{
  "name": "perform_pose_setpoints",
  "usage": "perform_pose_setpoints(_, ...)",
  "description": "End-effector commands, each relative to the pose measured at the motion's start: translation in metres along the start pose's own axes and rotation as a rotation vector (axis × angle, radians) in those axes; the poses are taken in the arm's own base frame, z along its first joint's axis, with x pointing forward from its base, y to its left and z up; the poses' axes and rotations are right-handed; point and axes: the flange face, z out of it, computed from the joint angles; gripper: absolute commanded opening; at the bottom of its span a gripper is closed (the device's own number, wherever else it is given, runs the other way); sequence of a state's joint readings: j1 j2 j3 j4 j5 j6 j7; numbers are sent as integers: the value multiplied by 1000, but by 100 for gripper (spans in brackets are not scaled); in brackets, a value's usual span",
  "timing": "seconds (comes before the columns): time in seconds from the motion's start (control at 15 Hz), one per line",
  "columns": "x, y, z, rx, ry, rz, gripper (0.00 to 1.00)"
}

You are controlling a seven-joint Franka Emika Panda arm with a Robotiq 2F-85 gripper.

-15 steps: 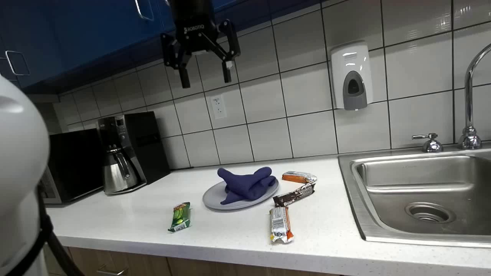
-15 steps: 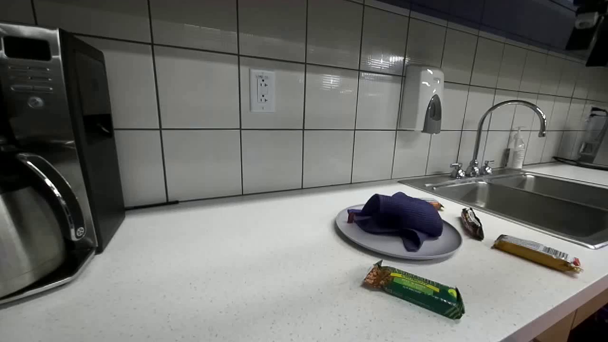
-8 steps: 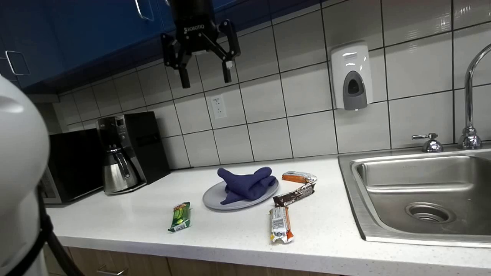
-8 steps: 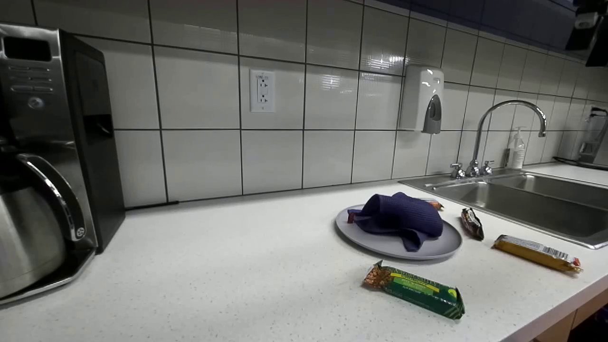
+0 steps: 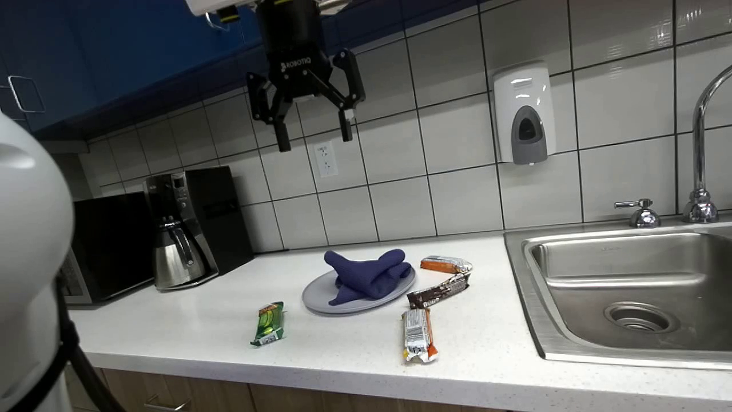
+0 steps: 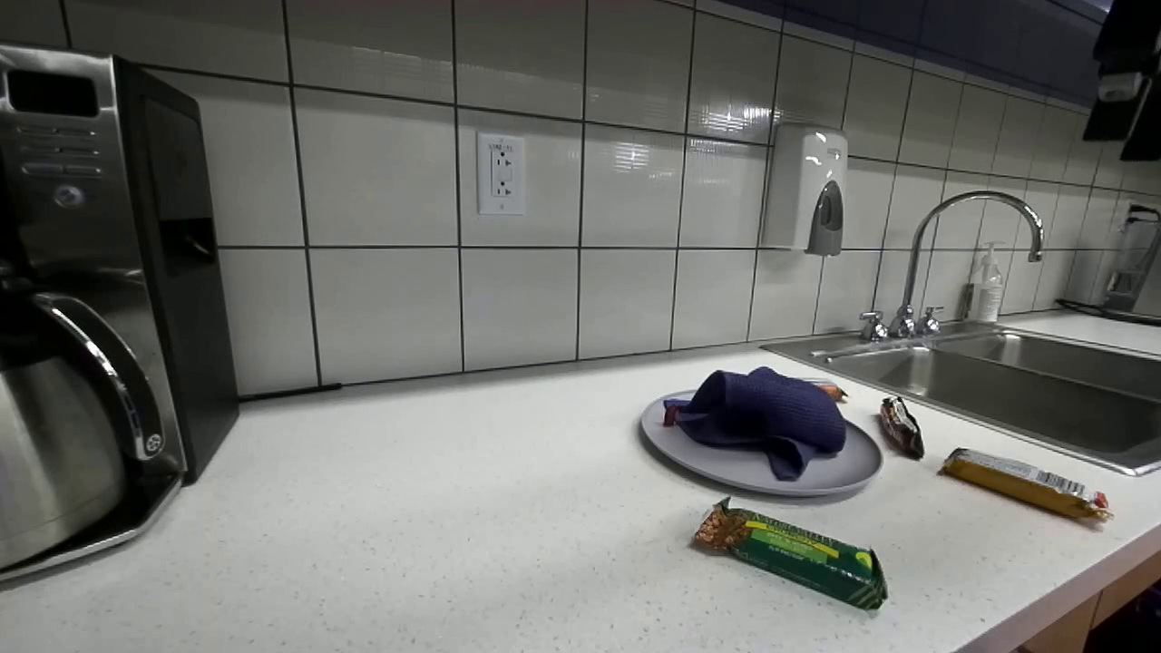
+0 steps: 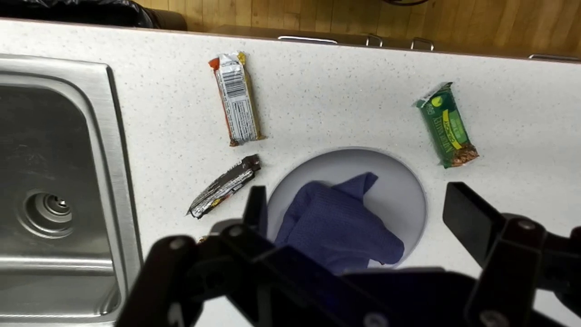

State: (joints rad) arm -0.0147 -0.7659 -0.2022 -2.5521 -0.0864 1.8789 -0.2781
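While the gripper (image 5: 314,134) hangs well above the counter (image 5: 200,337), its fingers (image 7: 470,222) stand wide apart, and in the wrist view a blue cloth (image 7: 338,227) shows in the gap between them. That cloth lies crumpled on a gray plate (image 7: 399,195), which rests flat, set back from the counter's front edge. Nearer that edge, on the side of the plate toward the coffee maker (image 5: 220,220), lies a green snack bar (image 7: 447,127). Three more bars lie on the plate's other side, toward the sink (image 5: 534,292): a white and orange bar (image 7: 237,97) closest to the front edge, a brown bar (image 7: 224,186) aslant behind it, and an orange and silver bar (image 5: 446,264) nearest the wall edge. One end of the brown bar comes near the white and orange bar, apart from it; in the wrist view the gripper hides most of the orange and silver bar. Along the wall edge the coffee maker stands well apart from the plate, and a faucet (image 5: 699,149) rises behind the sink.
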Motion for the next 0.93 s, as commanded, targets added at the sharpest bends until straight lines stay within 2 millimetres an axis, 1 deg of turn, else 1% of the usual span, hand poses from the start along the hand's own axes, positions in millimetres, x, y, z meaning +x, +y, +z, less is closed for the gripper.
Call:
perform_pose_setpoints(0.0, 4, 4, 28, -55, -28, -39, 100)
perform_pose_setpoints(0.47, 23, 18, 79, -54, -29, -119, 100)
perform_pose_setpoints(0.73, 42, 25, 109, -42, -43, -166, 100)
perform_pose_setpoints(0.87, 51, 25, 123, -54, -53, -207, 100)
